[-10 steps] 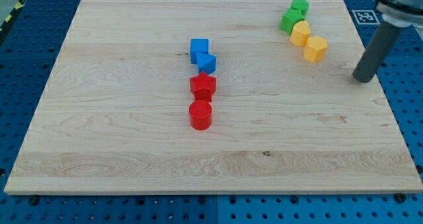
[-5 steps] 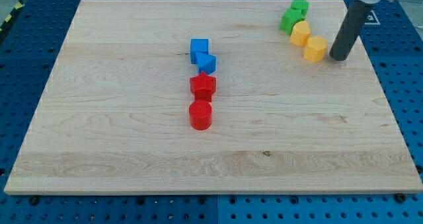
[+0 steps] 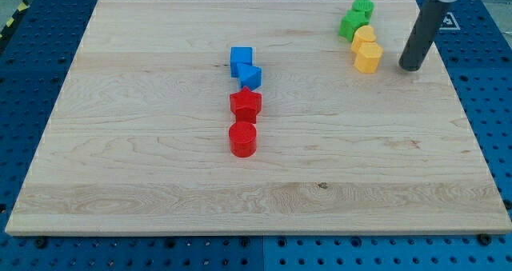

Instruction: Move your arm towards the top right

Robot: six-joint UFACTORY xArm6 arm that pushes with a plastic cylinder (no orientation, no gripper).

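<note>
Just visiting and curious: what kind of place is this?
Probably a robotics lab bench: a wooden board lies on a blue perforated table, with coloured toy blocks such as a red cylinder, and my tip right of the yellow blocks.

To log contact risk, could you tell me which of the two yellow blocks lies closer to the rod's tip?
The lower yellow block, a hexagon, lies closer: my tip stands just to its right with a gap. The other yellow block sits above it, against the green blocks.
</note>
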